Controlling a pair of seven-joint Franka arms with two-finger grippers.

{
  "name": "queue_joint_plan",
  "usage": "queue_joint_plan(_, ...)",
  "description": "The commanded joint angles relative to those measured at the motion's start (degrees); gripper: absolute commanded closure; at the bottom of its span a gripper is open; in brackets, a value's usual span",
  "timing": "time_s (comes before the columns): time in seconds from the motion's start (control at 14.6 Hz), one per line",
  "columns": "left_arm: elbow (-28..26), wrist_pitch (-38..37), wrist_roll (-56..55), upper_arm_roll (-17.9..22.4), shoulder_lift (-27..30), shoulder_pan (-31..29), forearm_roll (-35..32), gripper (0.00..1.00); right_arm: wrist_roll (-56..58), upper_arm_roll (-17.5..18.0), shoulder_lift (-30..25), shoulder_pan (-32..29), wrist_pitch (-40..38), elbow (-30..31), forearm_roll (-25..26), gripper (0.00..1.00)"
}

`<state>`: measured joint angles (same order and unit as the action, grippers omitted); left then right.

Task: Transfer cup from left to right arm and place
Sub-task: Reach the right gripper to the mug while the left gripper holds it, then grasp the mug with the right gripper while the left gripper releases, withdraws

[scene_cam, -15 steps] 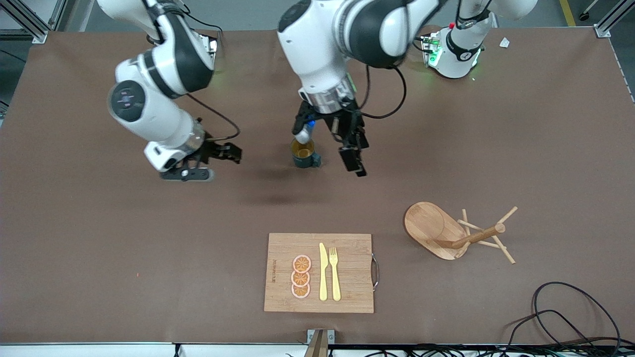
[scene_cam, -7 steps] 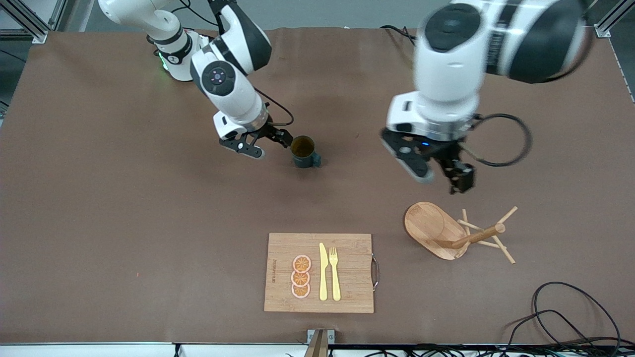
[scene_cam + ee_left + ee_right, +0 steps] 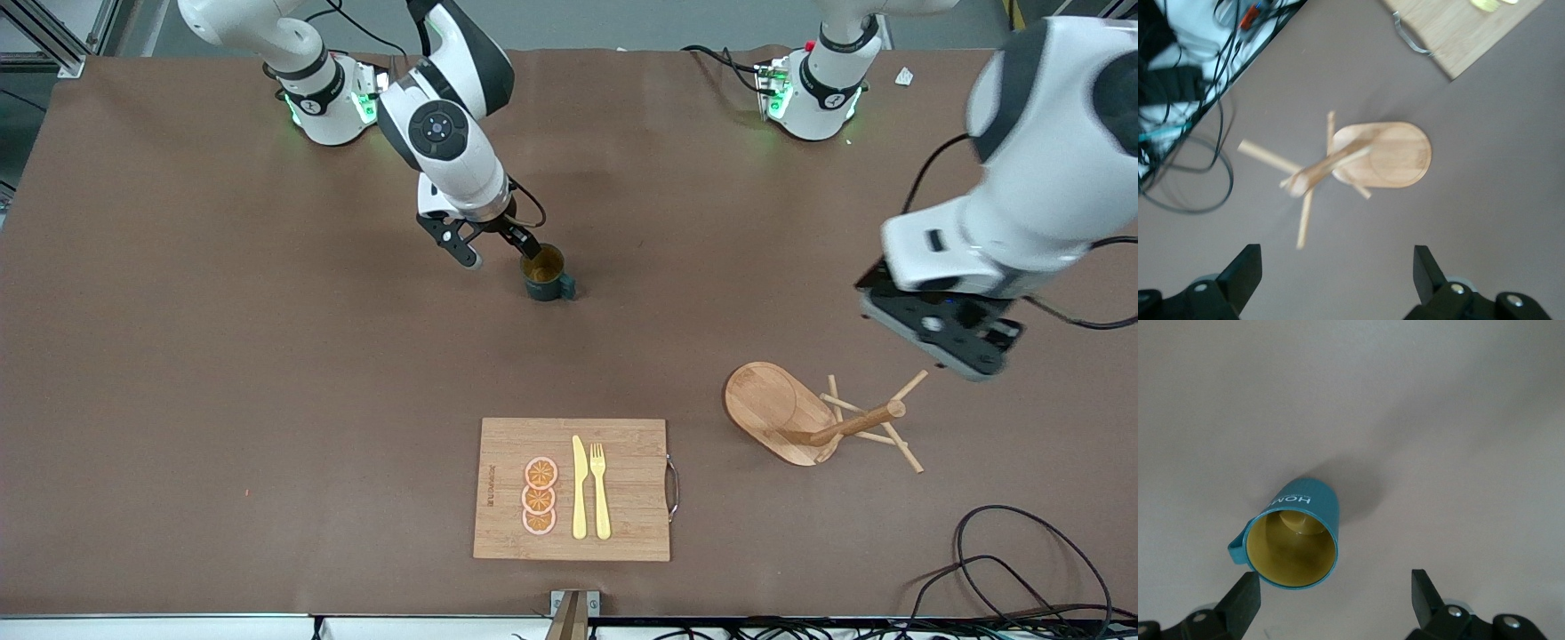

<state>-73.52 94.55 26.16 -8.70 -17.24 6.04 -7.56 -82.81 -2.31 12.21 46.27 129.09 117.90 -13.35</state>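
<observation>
The cup [image 3: 544, 274], dark teal with a tan-orange inside, stands upright on the brown table near its middle, handle toward the left arm's end. My right gripper [image 3: 496, 247] hangs open right beside the cup, on the side of the right arm's end, one finger close to the rim. In the right wrist view the cup [image 3: 1295, 533] lies just ahead of the right gripper [image 3: 1335, 600], near one finger and not gripped. My left gripper [image 3: 947, 342] is up over the table by the peg rack. In its wrist view the left gripper [image 3: 1338, 273] is open and holds nothing.
A wooden peg rack [image 3: 805, 418] stands upright toward the left arm's end. A cutting board [image 3: 622, 489] with orange slices, a knife and a fork sits near the front edge. Black cables [image 3: 1022, 560] coil at the front corner.
The left arm swung away from the cup to above the peg rack. The right gripper moved in from the right arm's end to just beside the cup. The cup stayed put.
</observation>
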Motion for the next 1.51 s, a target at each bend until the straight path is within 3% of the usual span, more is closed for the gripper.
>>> queue_joint_plan(0.0, -1.6, -2.9, -6.8, -0.6, 2.7, -4.1, 3.6, 0.0, -8.6, -0.8, 0.6, 3.1, 4.1, 2.3, 1.0, 0.0)
queue_joint_plan(0.27, -1.5, -5.7, -23.7, -0.4, 3.6, -7.1, 5.0, 0.0, -30.3, -0.9, 4.7, 6.3, 8.6, 2.2, 5.9, 0.0)
queue_joint_plan(0.41, -1.7, -5.9, -24.8, -0.3, 3.6, -9.1, 6.2, 0.0, -37.9, -0.8, 5.6, 6.5, 9.7, 2.1, 8.6, 0.0)
queue_joint_plan(0.75, -2.7, -5.3, -25.5, -0.2, 5.7, -9.6, 6.6, 0.0, -40.8, -0.8, 5.8, 6.4, 10.9, 2.0, 8.6, 0.0)
queue_joint_plan(1.23, -12.3, -3.5, -27.4, -0.4, 15.6, -9.3, 6.5, 0.0, -50.3, -0.8, 9.1, 6.7, 12.2, 1.0, 8.6, 0.02)
queue_joint_plan(1.3, -13.0, -3.5, -27.9, -0.7, 16.2, -9.6, 6.4, 0.0, -50.3, -0.8, 9.2, 7.0, 12.1, 1.0, 8.6, 0.1)
queue_joint_plan(1.44, -13.1, -3.8, -27.8, -0.6, 16.3, -9.6, 6.5, 0.0, -49.7, -0.8, 9.2, 7.0, 11.8, 0.9, 8.7, 0.37)
